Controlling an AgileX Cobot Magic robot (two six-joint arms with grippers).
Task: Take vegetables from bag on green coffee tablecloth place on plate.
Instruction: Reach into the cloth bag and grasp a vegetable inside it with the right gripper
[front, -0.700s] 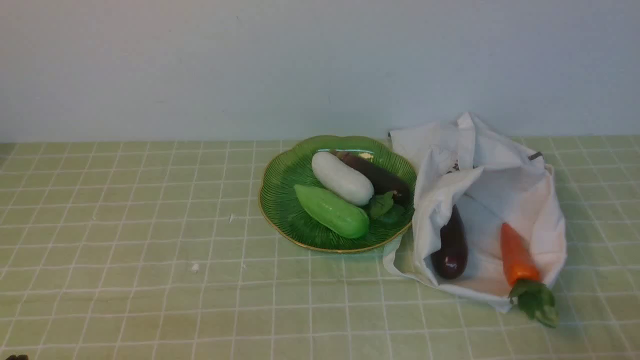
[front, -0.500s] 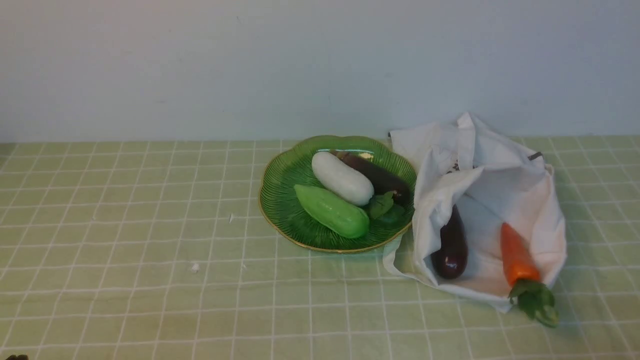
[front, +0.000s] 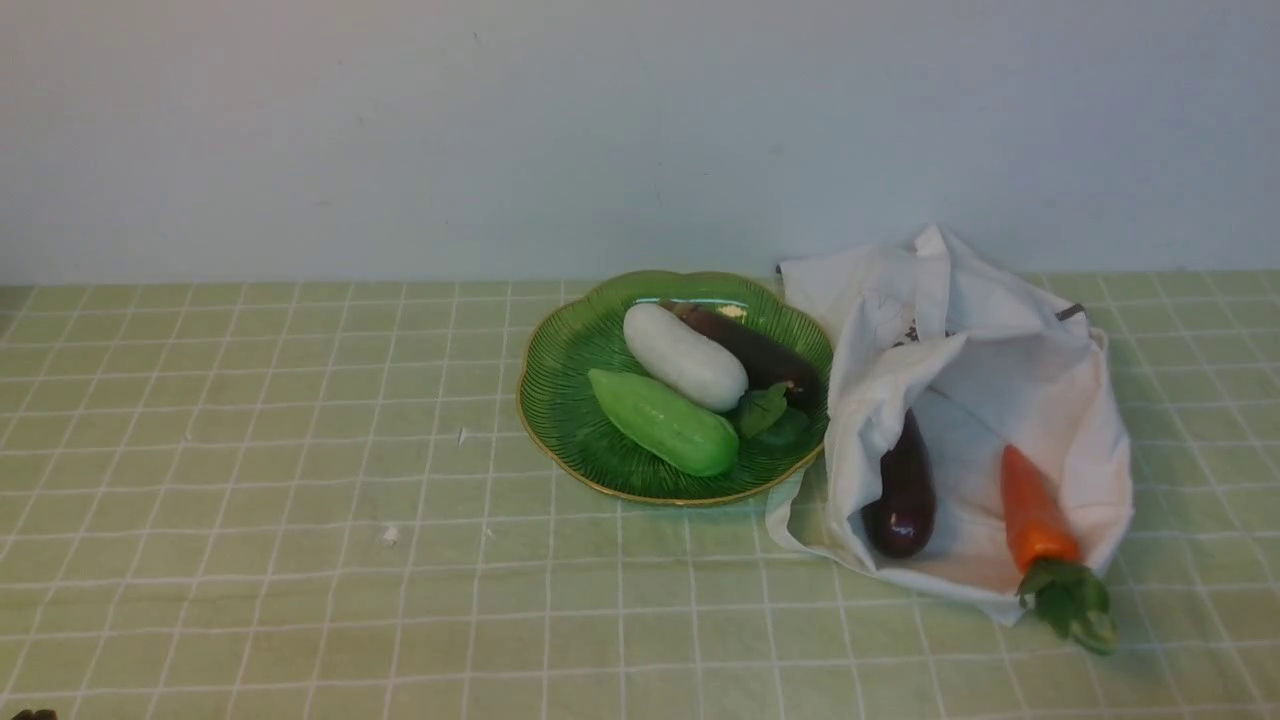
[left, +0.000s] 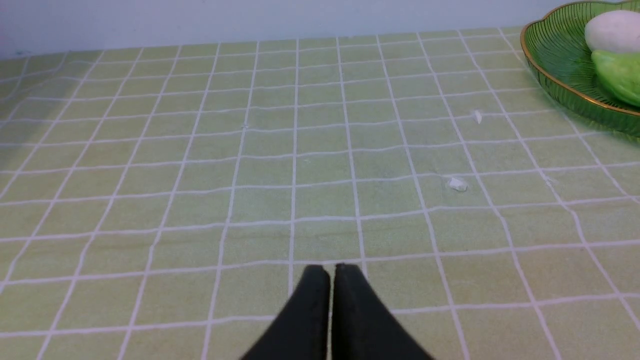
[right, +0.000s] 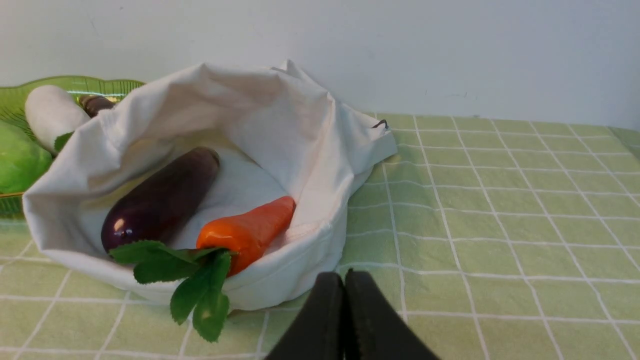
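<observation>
The dark green plate (front: 570, 420) holds a white radish (front: 684, 357), a light green cucumber (front: 662, 421) and a purple eggplant (front: 755, 352). To its right the white bag (front: 1000, 340) lies open with a second eggplant (front: 903, 491) and an orange carrot (front: 1035, 517) inside; the carrot's leaves hang over the bag's rim. My left gripper (left: 329, 270) is shut and empty over the bare green tablecloth (front: 250, 500), apart from the plate (left: 555, 65). My right gripper (right: 344, 275) is shut and empty just in front of the bag (right: 260, 110), near the carrot (right: 250, 230) and eggplant (right: 160, 200).
A pale wall runs along the back edge of the table. Small white crumbs (front: 389, 535) lie on the cloth left of the plate. Neither gripper shows in the front view.
</observation>
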